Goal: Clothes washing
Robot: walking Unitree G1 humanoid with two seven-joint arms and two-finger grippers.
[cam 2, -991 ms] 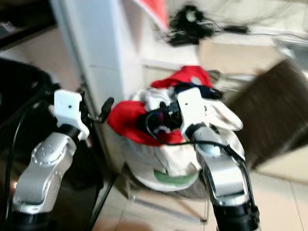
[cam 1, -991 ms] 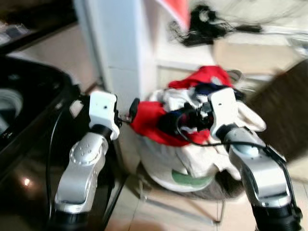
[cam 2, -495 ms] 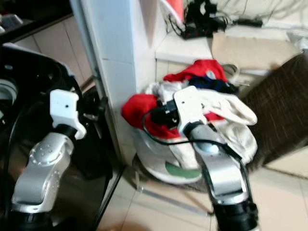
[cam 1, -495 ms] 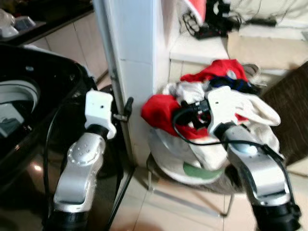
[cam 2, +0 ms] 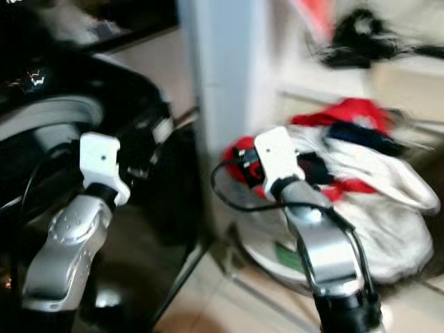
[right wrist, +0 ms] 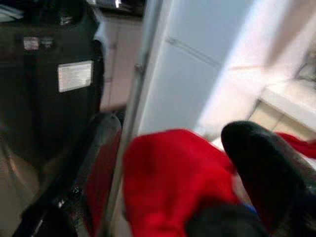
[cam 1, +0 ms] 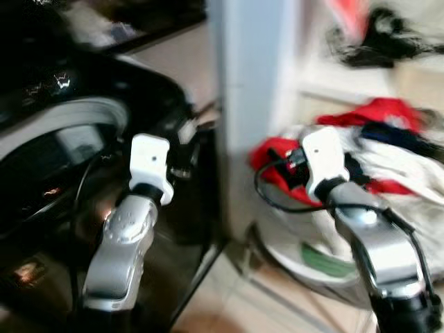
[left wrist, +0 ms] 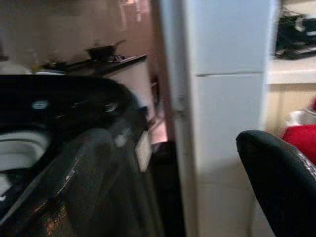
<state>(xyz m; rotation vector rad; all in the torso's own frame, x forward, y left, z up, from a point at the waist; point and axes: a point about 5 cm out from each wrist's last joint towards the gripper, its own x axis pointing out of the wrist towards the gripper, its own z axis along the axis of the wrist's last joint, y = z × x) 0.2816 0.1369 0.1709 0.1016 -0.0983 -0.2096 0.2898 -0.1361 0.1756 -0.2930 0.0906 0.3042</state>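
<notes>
As the head views have swung left since a moment ago, the black washing machine (cam 1: 55,159) now fills more of the frame and the laundry basket (cam 2: 388,208) sits further right.

Left wrist view: left claw (left wrist: 197,163) empty, spread, facing the white pillar (left wrist: 222,98), a close edge.

Right wrist view: right claw (right wrist: 197,182) open at a red garment (right wrist: 173,177), still on the laundry basket.

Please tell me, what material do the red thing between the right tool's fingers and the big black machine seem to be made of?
The red crumpled garment, between the right tool's fingers, looks like soft matte cloth: it bunches into rounded folds. The black glossy washing machine seems to be hard plastic or coated metal, since light glints on its smooth shell; blur leaves it open.
</notes>
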